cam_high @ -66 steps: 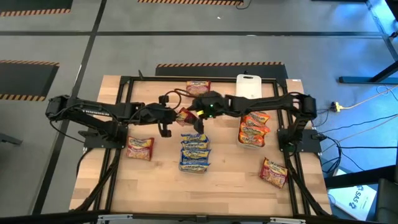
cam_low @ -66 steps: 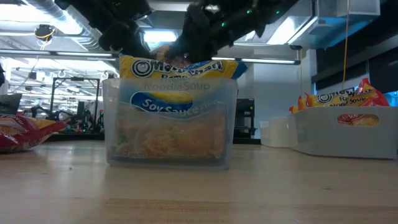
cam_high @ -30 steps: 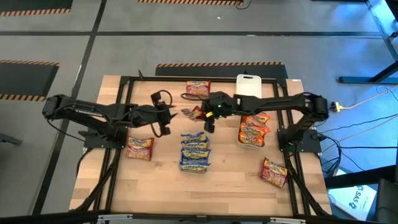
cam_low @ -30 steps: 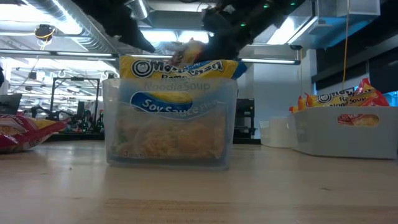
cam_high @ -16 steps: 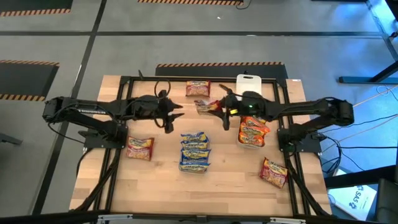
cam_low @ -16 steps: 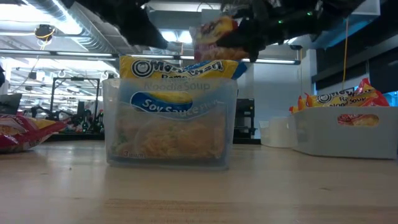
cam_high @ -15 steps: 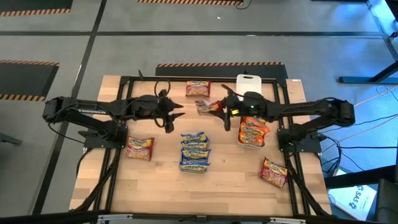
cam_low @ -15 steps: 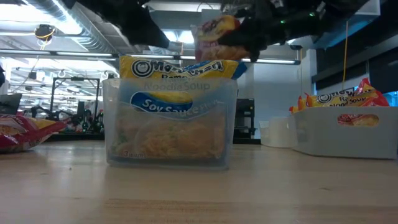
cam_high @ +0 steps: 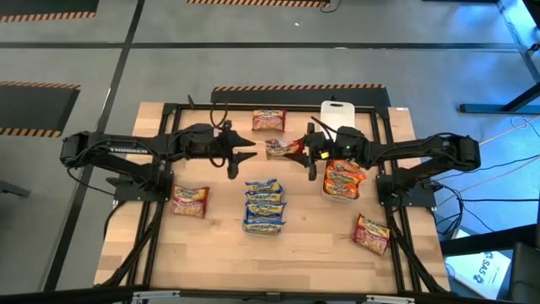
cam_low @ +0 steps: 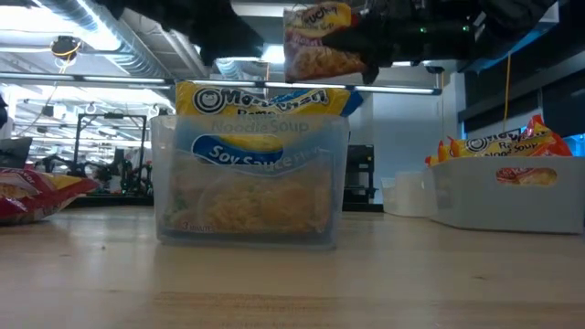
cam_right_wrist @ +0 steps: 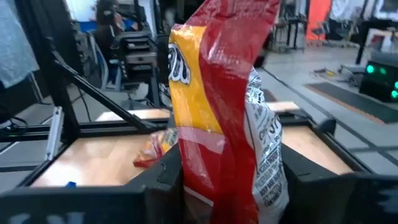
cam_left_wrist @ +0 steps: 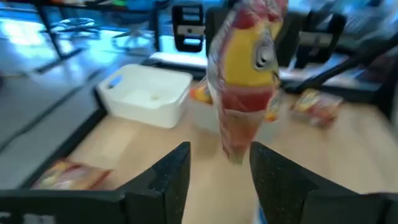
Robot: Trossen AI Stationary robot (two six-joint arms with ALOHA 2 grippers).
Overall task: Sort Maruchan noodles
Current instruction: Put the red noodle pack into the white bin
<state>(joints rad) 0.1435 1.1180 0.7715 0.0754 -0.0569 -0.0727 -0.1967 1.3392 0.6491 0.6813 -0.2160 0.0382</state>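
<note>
A red-and-yellow noodle packet hangs in the air over the far middle of the table, high in the low view. My right gripper is shut on it. My left gripper points level at the packet from the table's left, open. The packet's near end stands just beyond the left fingertips, and I see no touch. Blue packets fill a clear container and orange ones fill another. My right gripper pinches the packet's end that faces the table's right between its two fingers. The fingers lie level and come from the table's right. The packet stands on edge, lifted clear of the table and of the containers.
Loose packets lie at the left, the near right and the far middle. An empty white bin stands at the far edge. Bare wood shows along the near edge.
My right gripper has gone toward the table's right, tipped from slanting down to level, and carried the packet higher. My left gripper has gone toward the table's right and far side, turning level toward the packet.
</note>
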